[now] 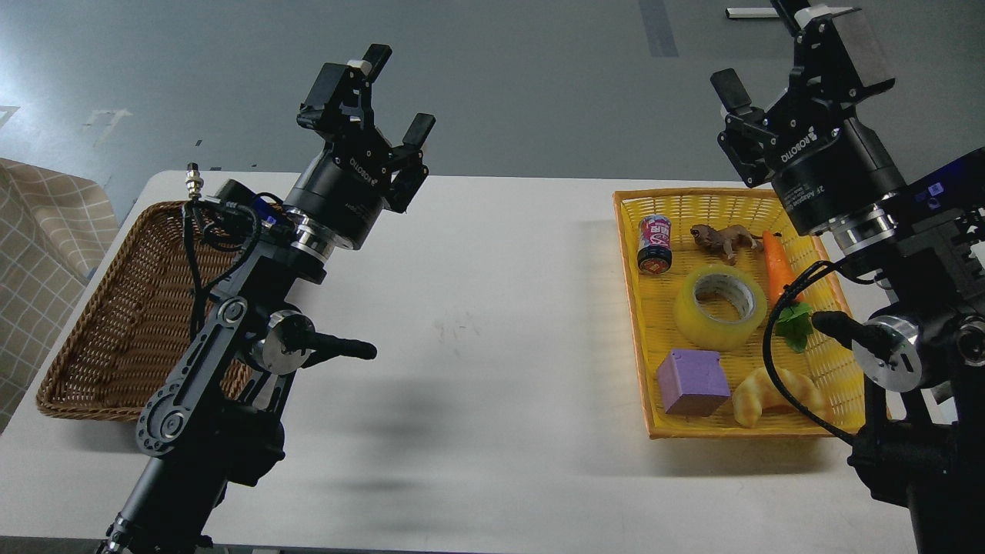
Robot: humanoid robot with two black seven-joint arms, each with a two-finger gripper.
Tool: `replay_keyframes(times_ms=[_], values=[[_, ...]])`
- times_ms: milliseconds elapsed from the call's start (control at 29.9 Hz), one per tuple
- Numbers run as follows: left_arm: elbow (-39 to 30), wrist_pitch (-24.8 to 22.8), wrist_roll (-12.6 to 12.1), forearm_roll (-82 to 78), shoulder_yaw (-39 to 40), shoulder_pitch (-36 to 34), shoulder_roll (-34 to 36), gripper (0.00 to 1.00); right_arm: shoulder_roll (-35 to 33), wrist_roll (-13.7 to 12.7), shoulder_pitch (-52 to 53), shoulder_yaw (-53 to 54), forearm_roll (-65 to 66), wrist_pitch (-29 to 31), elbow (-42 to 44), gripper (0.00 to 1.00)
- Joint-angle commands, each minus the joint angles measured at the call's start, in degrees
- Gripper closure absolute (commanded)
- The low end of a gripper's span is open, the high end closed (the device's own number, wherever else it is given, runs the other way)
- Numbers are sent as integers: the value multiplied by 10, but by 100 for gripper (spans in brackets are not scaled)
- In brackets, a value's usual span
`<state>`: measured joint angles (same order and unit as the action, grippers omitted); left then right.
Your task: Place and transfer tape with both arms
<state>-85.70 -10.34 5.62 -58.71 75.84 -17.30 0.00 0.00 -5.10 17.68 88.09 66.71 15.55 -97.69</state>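
The tape (pixel 720 306), a wide translucent yellow roll with a grey-brown core, lies flat in the middle of the yellow basket (pixel 635 254) at the right of the white table. My right gripper (pixel 777 65) is open and empty, raised above the basket's far right corner, well above the tape. My left gripper (pixel 392 96) is open and empty, raised above the table's far left part, near the brown wicker basket (pixel 100 323).
In the yellow basket with the tape lie a small can (pixel 655 245), a brown toy animal (pixel 723 238), a carrot (pixel 779 265), a purple cube (pixel 692 382) and a croissant (pixel 769 396). A checked cloth (pixel 38 254) hangs at the far left.
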Motion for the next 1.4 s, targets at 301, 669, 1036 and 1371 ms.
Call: replay_keyframes(times_ms=[301, 669, 1036, 1371], values=[[-1, 7, 1, 3, 3, -5, 0, 2, 0, 0, 1, 9, -27, -28, -6, 0], [-9, 8, 0, -2, 1, -14, 0, 2, 0, 71, 0, 49, -32, 61, -15, 0], [-24, 27, 0, -3, 5, -24, 0, 2, 0, 78, -12, 56, -33, 88, -14, 0], [-32, 23, 0, -1, 3, -12, 0, 2, 0, 56, -16, 47, -31, 82, -14, 0]])
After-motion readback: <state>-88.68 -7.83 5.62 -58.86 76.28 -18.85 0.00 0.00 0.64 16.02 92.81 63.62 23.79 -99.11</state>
